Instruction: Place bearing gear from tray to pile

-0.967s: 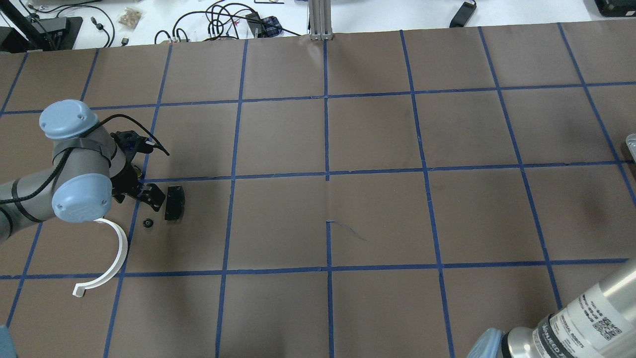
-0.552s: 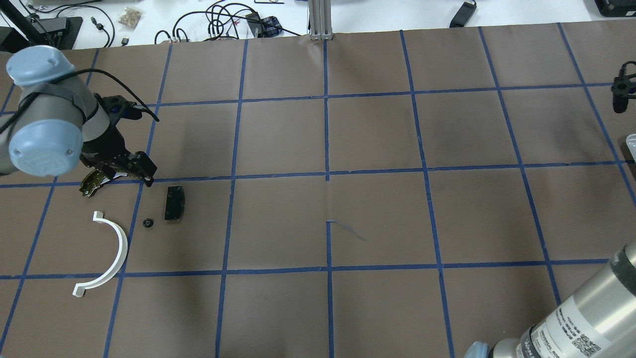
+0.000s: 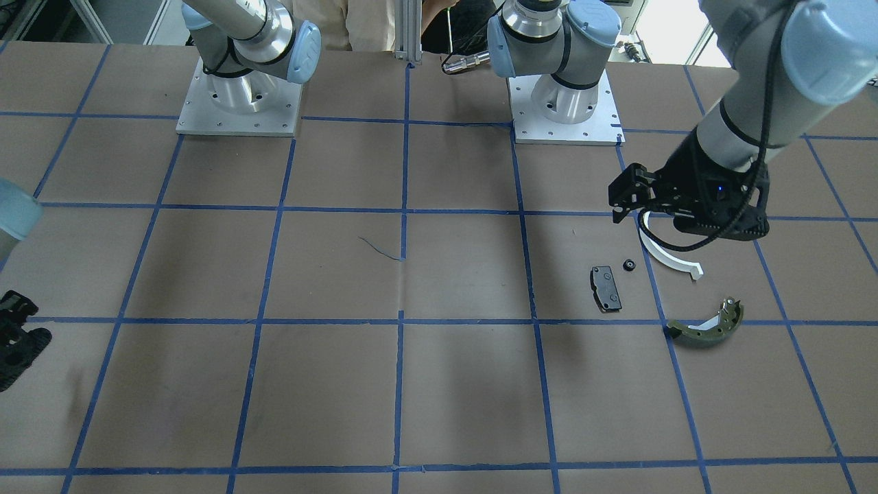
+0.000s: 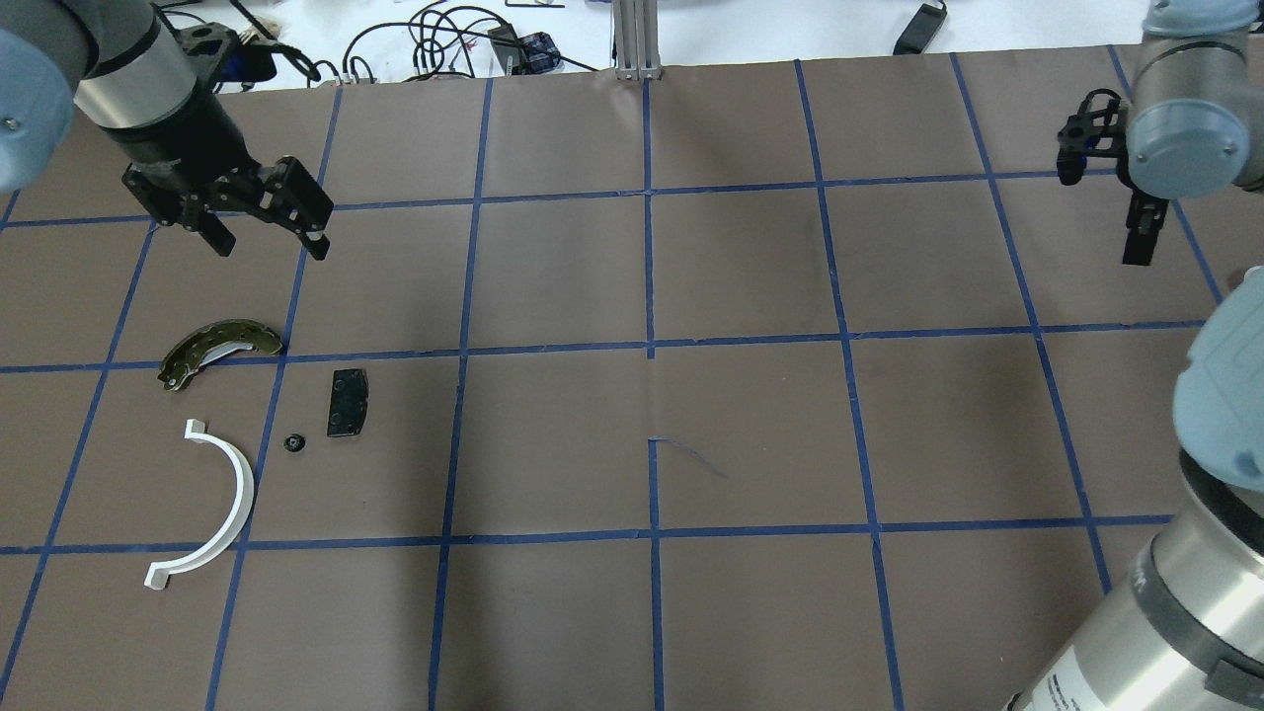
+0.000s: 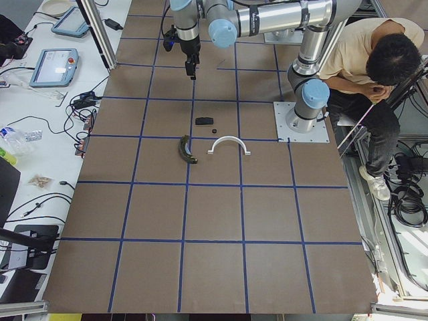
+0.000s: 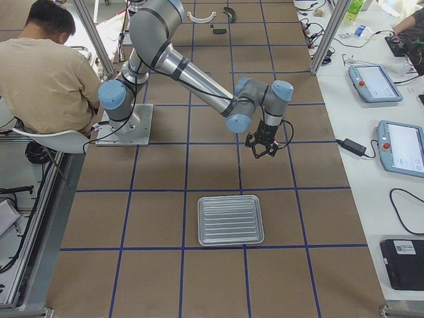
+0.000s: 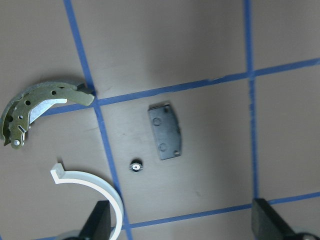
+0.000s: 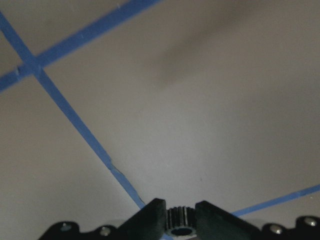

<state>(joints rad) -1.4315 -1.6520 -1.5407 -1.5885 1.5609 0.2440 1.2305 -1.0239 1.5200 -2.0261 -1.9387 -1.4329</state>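
My right gripper [image 8: 179, 207] is shut on a small toothed bearing gear [image 8: 179, 219] and holds it above bare table. In the overhead view it [image 4: 1139, 252] hangs at the far right. The pile lies at the left: an olive-green curved shoe [image 4: 217, 348], a black rectangular pad [image 4: 348, 403], a white half-ring [image 4: 227, 499] and a small black gear [image 4: 293, 443]. My left gripper [image 4: 272, 247] is open and empty, raised above and beyond the pile. Its wrist view shows the pad [image 7: 166, 131] and the small gear [image 7: 135, 166] below it.
A ribbed metal tray [image 6: 230, 220] lies on the table near my right gripper in the exterior right view, with nothing showing in it. Cables and devices lie beyond the table's far edge [image 4: 444, 44]. A seated person [image 5: 374, 73] is behind the robot's base.
My left gripper has lifted away from the pile toward the far edge, and the olive shoe now lies uncovered on the table. My right gripper has come into view at the far right.
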